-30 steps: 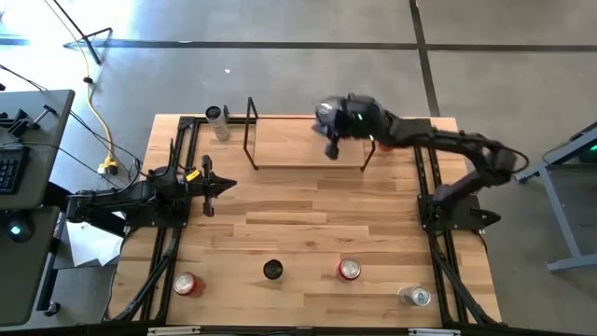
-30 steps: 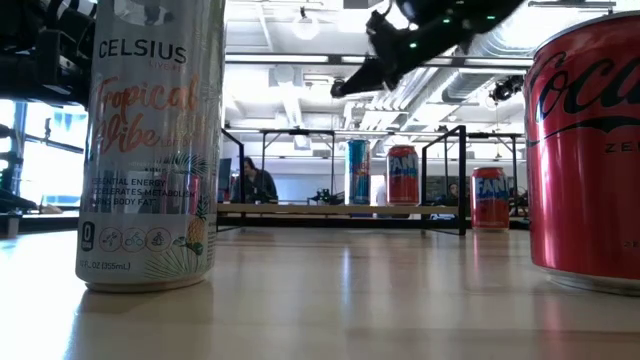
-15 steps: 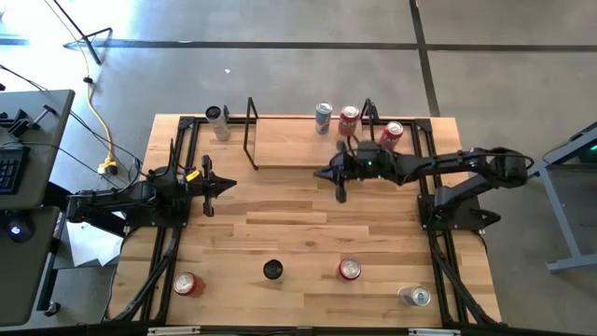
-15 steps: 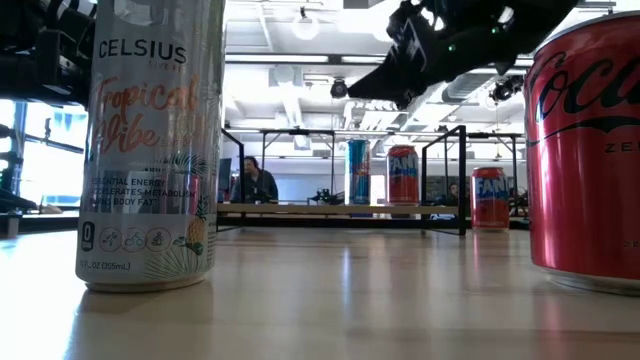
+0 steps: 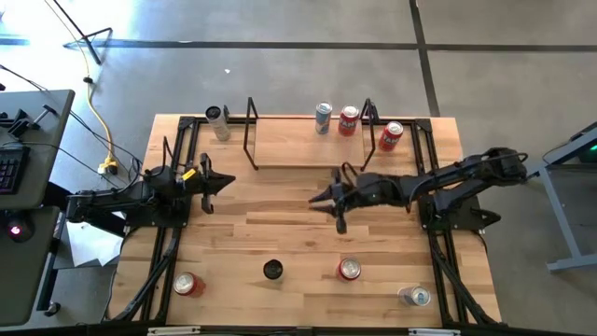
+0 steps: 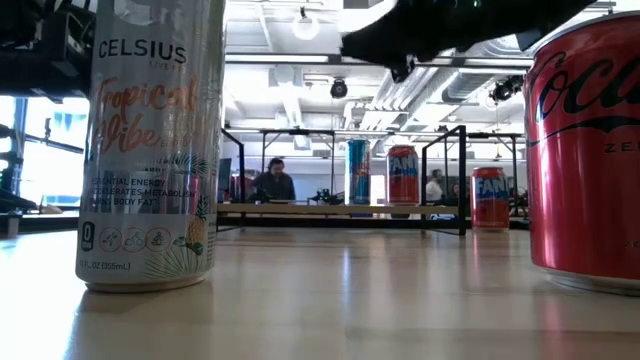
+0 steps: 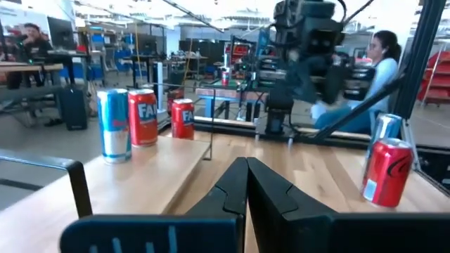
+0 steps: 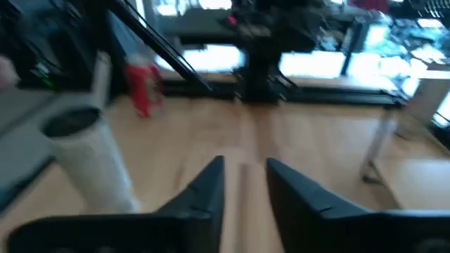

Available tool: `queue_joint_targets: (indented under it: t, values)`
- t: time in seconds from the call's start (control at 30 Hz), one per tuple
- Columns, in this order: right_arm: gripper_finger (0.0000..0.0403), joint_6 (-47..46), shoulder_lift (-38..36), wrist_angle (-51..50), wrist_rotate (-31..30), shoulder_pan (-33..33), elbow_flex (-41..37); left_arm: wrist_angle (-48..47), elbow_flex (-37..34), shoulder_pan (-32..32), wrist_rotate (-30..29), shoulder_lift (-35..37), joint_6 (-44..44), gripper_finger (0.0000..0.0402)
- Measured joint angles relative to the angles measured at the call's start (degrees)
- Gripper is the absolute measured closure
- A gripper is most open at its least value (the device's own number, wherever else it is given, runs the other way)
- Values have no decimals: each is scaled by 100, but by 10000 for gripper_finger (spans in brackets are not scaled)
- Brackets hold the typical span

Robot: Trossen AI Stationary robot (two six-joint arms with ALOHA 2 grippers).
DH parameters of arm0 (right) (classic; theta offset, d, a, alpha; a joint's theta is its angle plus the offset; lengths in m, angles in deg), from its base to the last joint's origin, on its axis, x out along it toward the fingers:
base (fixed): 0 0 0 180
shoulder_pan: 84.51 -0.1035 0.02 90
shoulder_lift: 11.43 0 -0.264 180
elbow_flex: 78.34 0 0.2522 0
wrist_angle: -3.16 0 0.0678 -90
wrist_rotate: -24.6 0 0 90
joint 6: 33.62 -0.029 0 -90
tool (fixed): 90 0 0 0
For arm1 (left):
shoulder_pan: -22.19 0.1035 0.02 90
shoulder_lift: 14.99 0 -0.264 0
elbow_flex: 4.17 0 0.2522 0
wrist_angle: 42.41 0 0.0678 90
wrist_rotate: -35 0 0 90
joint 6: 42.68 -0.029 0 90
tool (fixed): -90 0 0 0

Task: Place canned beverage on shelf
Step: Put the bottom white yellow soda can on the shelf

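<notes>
Nearest to us along the front edge of the table (image 5: 308,233) stand four cans: a red one (image 5: 185,284) at the left, a dark-topped one (image 5: 271,270), another red one (image 5: 349,270) and a silver one (image 5: 416,297) at the right. In the low view a tall white can (image 6: 153,140) and a red cola can (image 6: 585,150) fill the foreground. Farther in, we see our right gripper (image 5: 328,201) hovering over the middle of the table with nothing in it, its fingers (image 8: 211,184) parted by a narrow gap. Our left gripper (image 5: 222,185) waits at the left side, its fingers (image 7: 235,184) pressed together and empty. Beyond them stands the shelf (image 5: 308,140) along the far edge, with a blue and silver can (image 5: 323,117) and a red can (image 5: 348,119) side by side on its right half. A third red can (image 5: 390,135) stands on the table just outside the shelf's right end frame. A silver can (image 5: 217,121) stands off the shelf's left end. People sit at desks in the room behind.
</notes>
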Motion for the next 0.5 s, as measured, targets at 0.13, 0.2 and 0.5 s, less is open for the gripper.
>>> queue_joint_targets:
  t: [0.13, 0.2, 0.5]
  values:
    - [230, -303, 372, 247, -42, -353, 268, -13, 0, 0, 18, 0, -75, 401]
    - [193, -486, 631, 209, -82, -523, 550, -40, 0, -1, 23, 0, -19, 401]
    - [100, -715, 1920, -304, -94, -1289, 2062, -74, 0, -1, 21, 0, 268, 401]
